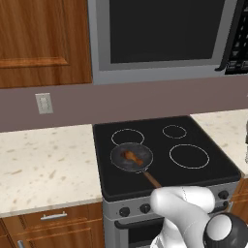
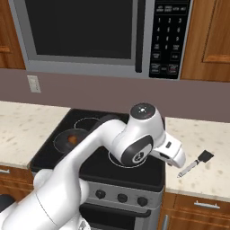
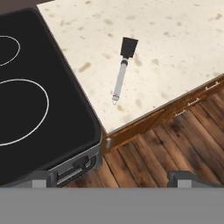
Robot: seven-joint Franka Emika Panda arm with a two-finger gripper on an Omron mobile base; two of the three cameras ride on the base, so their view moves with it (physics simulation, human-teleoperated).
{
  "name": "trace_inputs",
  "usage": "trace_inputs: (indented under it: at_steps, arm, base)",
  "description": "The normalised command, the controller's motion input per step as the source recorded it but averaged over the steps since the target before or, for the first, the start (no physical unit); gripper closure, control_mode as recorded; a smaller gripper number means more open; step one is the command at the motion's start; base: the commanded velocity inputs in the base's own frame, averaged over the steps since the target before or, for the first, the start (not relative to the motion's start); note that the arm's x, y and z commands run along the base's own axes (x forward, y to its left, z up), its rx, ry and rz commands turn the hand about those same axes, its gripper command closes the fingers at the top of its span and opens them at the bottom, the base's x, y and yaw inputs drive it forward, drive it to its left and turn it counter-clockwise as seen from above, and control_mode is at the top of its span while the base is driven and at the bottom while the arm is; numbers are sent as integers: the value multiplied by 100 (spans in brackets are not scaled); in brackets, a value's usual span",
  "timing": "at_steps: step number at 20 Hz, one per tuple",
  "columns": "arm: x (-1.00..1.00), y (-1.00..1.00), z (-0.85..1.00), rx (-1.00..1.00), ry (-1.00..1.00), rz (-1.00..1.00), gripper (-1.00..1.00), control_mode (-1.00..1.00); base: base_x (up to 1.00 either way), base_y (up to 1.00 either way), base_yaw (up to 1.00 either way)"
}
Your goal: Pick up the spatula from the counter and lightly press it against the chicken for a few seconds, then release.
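Beige counter [image 3: 183, 39], spatula [image 3: 121, 70] lying flat, apart from the wide-spread tool [image 3: 116, 178]

Black-headed grey spatula [image 3: 121, 72], speckled cream counter [image 3: 183, 52]

The counter [image 3: 175, 52] around the spatula [image 3: 121, 72] is open on all sides, so it's an easy drop from above. In the hand view the stove [image 3: 26, 131] sits off at its 9 o'clock. Heads up, the microwave [image 1: 160, 34] hangs over the pan [image 1: 116, 157].

A microwave [image 1: 160, 34] hangs above the black stove [image 1: 156, 145] between speckled counters [image 1: 43, 164].
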Motion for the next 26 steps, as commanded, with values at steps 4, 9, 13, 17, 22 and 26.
trace_inputs:
  at_steps: [4,9,13,17,22,26]
  arm:
    - [10,-15,-18,0,0,-7,-100,-100]
    - [15,-15,-22,4,-1,-6,-100,-100]
    - [20,-3,-14,5,0,-2,-100,-100]
    - [26,0,-11,2,0,0,-100,-100]
    - [27,-3,-11,0,0,0,-100,-100]
    - [26,-12,-17,0,0,0,-100,-100]
  base:
    - [0,0,0]
    - [0,0,0]
    - [0,0,0]
    - [0,0,0]
    - [0,0,0]
    - [0,0,0]
